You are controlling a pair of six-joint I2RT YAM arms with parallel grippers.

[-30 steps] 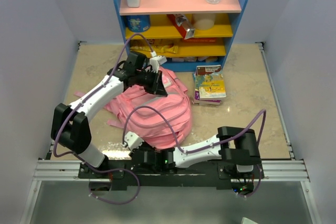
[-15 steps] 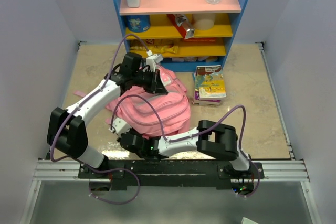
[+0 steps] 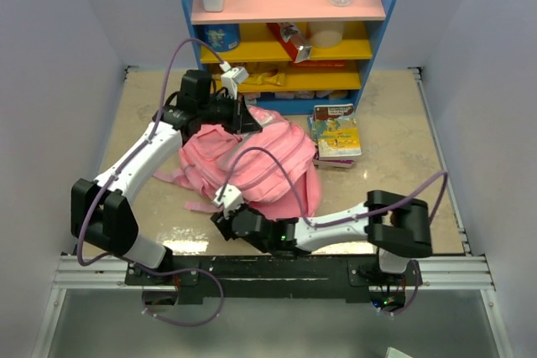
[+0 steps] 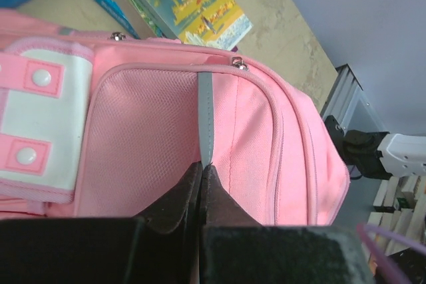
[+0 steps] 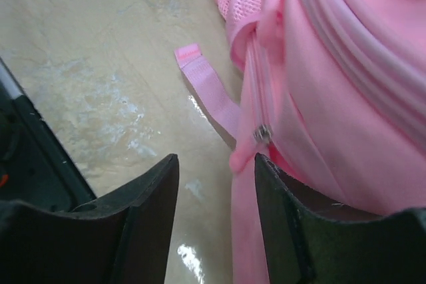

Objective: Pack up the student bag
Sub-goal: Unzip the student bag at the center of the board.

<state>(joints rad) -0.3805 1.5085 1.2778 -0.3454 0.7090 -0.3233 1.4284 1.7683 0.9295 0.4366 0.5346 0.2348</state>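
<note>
Shelf (image 3: 285, 7) and books (image 3: 337, 133) crowd the student bag's (image 3: 260, 165) far side; room shows along the tabletop's (image 3: 394, 165) right edge. Left gripper (image 4: 202, 164) pinches its grey strip (image 4: 206, 111); right gripper (image 5: 216, 164) gapes, seemingly empty.

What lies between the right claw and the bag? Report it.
In the right wrist view, bare table and some of the bag's pink fabric show between the open right claw and the bag. The bag's own loose strap lies just ahead.
</note>
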